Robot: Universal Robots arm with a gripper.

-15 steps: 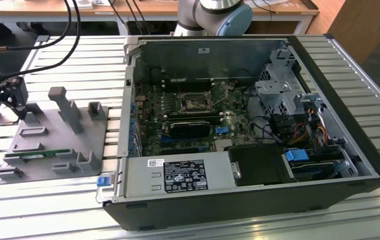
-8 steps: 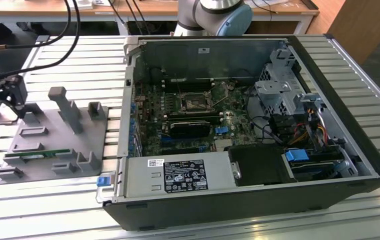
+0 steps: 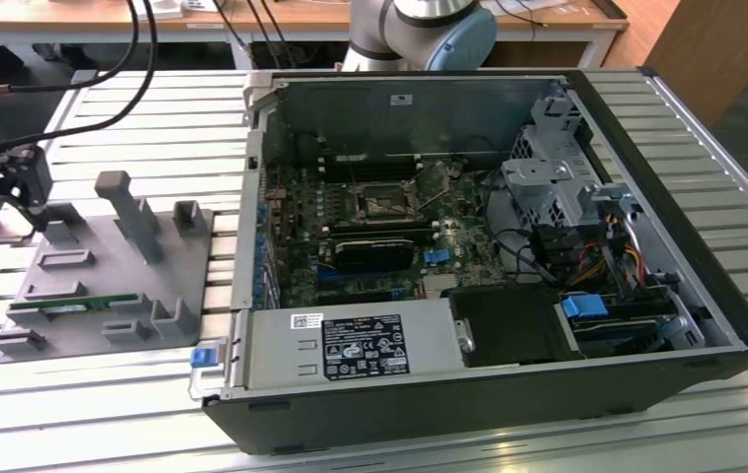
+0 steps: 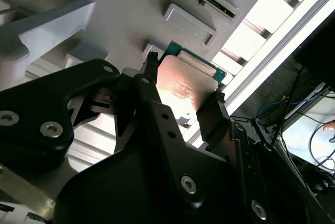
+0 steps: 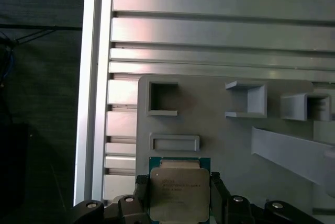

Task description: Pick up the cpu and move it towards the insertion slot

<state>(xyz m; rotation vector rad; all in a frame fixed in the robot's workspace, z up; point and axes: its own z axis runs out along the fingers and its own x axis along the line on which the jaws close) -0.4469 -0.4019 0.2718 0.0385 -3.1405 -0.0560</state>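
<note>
Gripper (image 5: pixel 179 185) of yours was clamped shut on the cpu (image 5: pixel 179 195) by two opposite edges, over the grey fixture plate (image 5: pixel 235 145). You had it well apart from the insertion slot (image 3: pixel 383 202) inside the computer case (image 3: pixel 689 286).

Faint print on the cpu (image 5: pixel 179 192) and the white label (image 3: pixel 361 347), lower centre of the exterior view, seems unreadable.

Hand (image 3: pixel 22 195) seemingly over fixture (image 3: pixel 98 288); insertion slot (image 3: pixel 383 202) well apart.
</note>
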